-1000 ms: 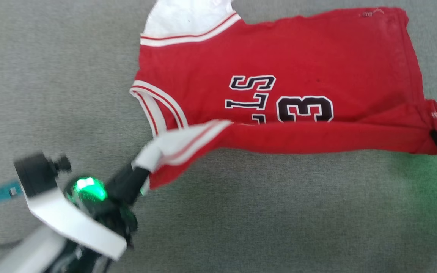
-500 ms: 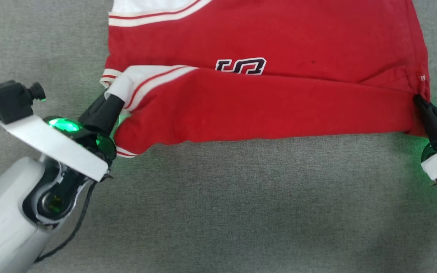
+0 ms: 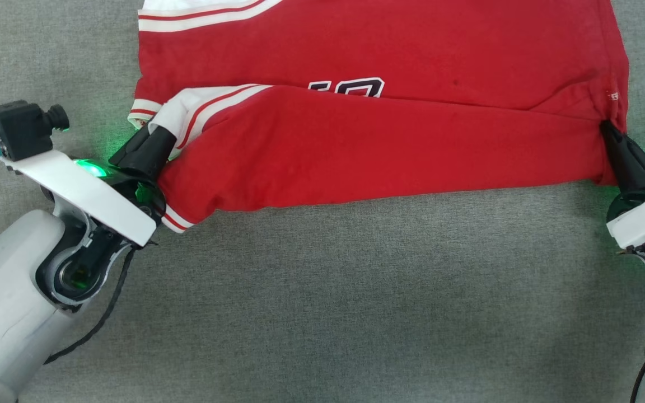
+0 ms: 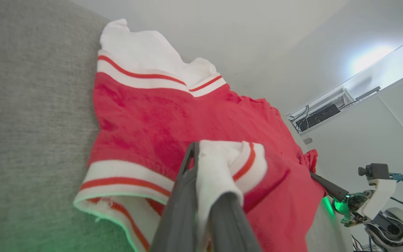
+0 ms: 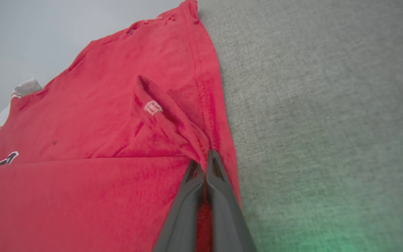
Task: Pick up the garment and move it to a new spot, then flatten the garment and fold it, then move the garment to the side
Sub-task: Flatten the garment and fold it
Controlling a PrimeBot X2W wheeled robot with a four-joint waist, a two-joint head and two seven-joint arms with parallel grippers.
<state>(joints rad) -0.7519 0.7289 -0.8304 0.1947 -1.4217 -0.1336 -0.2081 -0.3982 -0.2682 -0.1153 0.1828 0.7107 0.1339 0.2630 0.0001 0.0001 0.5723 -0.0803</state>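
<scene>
The garment [image 3: 389,73] is a bright red T-shirt with white striped sleeve ends, lying on grey fabric with its near half folded over the black lettering. My left gripper [image 3: 157,133] is shut on the near white sleeve end [image 4: 219,164] at the fold's left end. My right gripper [image 3: 608,130] is shut on the red hem corner [image 5: 201,143] at the fold's right end, close to a small white tag [image 5: 151,107]. The far sleeve [image 4: 142,52] lies flat beyond.
A grey woven surface [image 3: 356,291] spreads all around the shirt. In the left wrist view my right arm [image 4: 373,199] shows at the far right, with a white wall and a shelf of cables [image 4: 320,115] behind it.
Both grippers have carried the near edge of the shirt away from me, over the lettering, so the fold covers more of the print. The head camera has shifted too.
</scene>
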